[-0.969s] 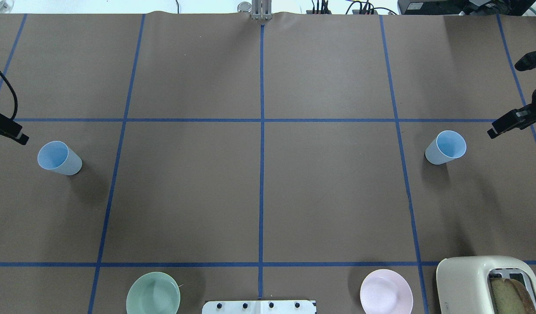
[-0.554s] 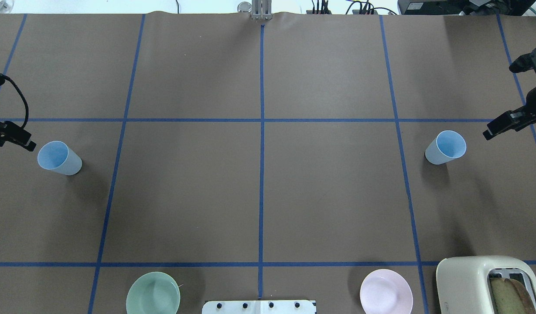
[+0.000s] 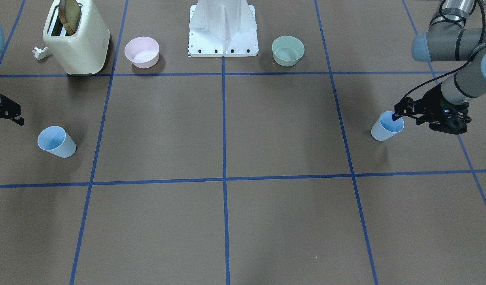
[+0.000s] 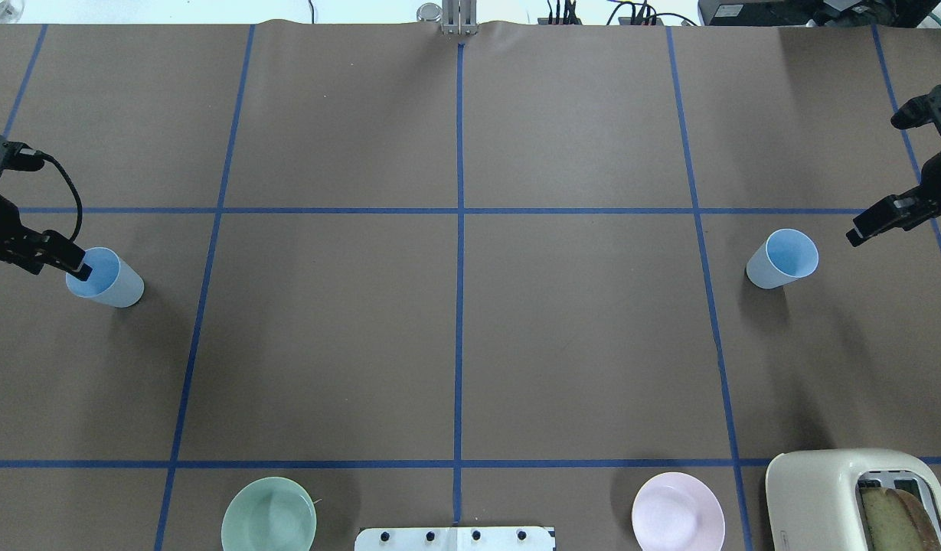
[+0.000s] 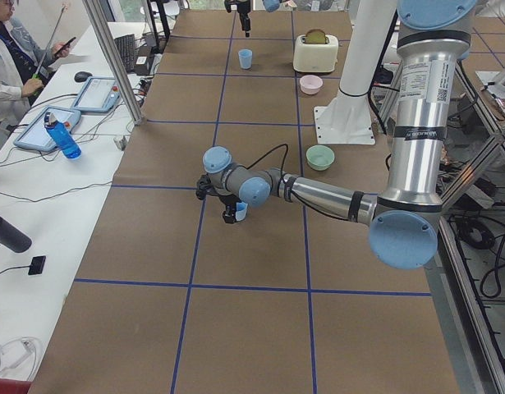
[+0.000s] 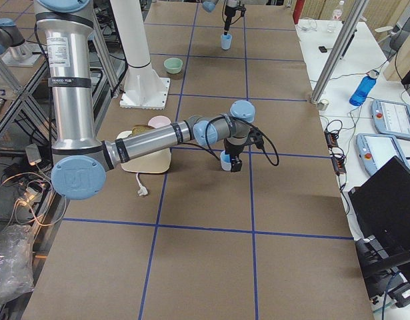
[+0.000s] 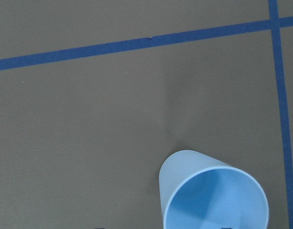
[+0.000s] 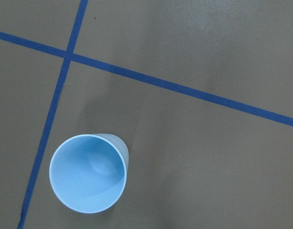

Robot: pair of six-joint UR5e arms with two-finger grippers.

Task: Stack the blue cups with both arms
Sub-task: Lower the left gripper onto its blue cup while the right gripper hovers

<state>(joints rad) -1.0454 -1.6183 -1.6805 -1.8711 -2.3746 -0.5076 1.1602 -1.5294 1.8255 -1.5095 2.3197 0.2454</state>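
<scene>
Well out to the left of the white base (image 4: 455, 538), my left tool (image 4: 78, 268) is spread at the left blue cup (image 4: 114, 285), one fingertip over its mouth, the other outside the wall (the cup stands upright on the surface (image 4: 577, 344)). Far right of the base, the right blue cup (image 4: 780, 262) stands upright. My right tool (image 4: 860, 229) hangs just beside it, apart, and it is spread.
</scene>
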